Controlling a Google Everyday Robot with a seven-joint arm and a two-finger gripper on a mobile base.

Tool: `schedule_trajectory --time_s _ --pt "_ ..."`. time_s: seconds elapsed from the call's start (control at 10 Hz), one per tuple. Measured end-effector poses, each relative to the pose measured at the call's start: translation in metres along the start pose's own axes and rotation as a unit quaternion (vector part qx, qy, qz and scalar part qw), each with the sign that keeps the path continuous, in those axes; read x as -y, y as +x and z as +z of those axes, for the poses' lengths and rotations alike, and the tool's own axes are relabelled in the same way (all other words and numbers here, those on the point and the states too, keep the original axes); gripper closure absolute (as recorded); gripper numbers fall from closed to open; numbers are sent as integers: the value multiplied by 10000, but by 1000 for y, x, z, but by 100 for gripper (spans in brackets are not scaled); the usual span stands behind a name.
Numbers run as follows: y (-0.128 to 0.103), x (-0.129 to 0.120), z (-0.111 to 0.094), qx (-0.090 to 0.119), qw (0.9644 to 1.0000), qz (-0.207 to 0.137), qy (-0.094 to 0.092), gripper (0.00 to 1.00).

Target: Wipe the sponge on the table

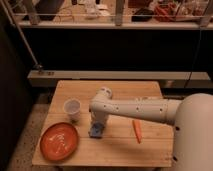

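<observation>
A dark wall [125, 50] rises above a pale ledge [120, 78] and speckled floor [24, 131].

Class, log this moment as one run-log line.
phase: wipe | hand: down on sponge | sponge: on table, between plate and orange stick | cup: upright

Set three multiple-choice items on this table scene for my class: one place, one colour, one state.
1. Where is the sponge? A) between the plate and the orange stick B) on the floor C) on the plate
2. The plate's colour? A) green B) orange-red C) white
3. How is the cup? A) tipped over B) upside down C) upright
Key: 1A, it lies on the table under the gripper; 2B, its face is orange-red; 3C, its open mouth faces up.
</observation>
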Motion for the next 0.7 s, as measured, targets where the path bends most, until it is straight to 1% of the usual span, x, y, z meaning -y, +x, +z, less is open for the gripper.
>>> schedule_trajectory --time_s 0.1,0.3,0.4,0.5,0.6,0.7 --pt "8 -18 -1 -42 9999 152 -33 68" --pt "16 -61 -6 -121 9988 456 -111 68" --pt "18 -90 -11 -163 9976 646 -183 68" --pt "17 -119 -17 -199 9959 849 -234 68" --pt "11 -135 -22 -211 9948 952 -275 68" --pt "-1 -150 -28 -209 9938 1043 -321 68"
